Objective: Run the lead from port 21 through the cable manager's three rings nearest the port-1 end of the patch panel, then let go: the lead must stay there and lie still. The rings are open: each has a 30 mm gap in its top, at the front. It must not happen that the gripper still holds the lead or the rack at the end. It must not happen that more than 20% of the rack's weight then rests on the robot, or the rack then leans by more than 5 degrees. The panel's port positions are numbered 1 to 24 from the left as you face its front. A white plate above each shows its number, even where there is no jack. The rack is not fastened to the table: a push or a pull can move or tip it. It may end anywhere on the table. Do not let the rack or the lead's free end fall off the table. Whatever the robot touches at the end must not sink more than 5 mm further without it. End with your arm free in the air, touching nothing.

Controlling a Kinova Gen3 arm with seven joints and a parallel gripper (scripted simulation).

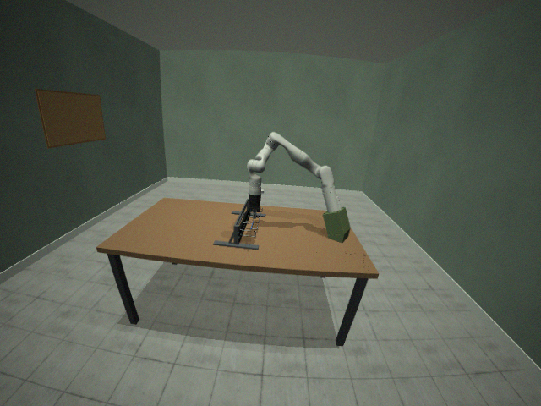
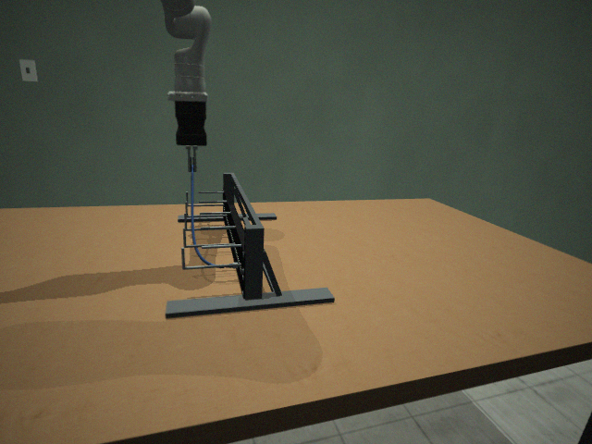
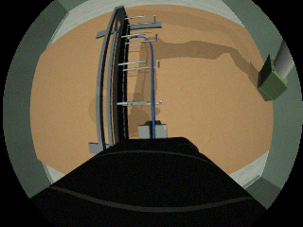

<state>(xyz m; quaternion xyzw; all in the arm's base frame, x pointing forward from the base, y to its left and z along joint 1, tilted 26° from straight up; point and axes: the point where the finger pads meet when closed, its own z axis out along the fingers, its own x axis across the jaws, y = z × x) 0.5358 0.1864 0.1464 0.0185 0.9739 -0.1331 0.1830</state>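
Note:
The dark rack [image 2: 246, 239] stands on the table on two flat feet, seen end-on in the exterior view. Several wire rings [image 2: 207, 234] stick out from its front. A blue lead [image 2: 193, 219] runs from the panel at the near end, curves up and rises along the front of the rings. My gripper [image 2: 191, 162] hangs above the far rings, shut on the lead's upper end. In the wrist view the lead [image 3: 151, 82] runs along the rings [image 3: 140, 70] beside the rack [image 3: 109, 82], and my gripper [image 3: 153, 127] shows as a large black shape at the bottom. In the top view the gripper [image 1: 254, 208] is over the rack [image 1: 241, 229].
The arm's green base block [image 1: 336, 224] stands at the table's right side and also shows in the wrist view [image 3: 273, 79]. The table's front edge [image 2: 382, 387] lies well clear of the rack's near foot [image 2: 248, 302].

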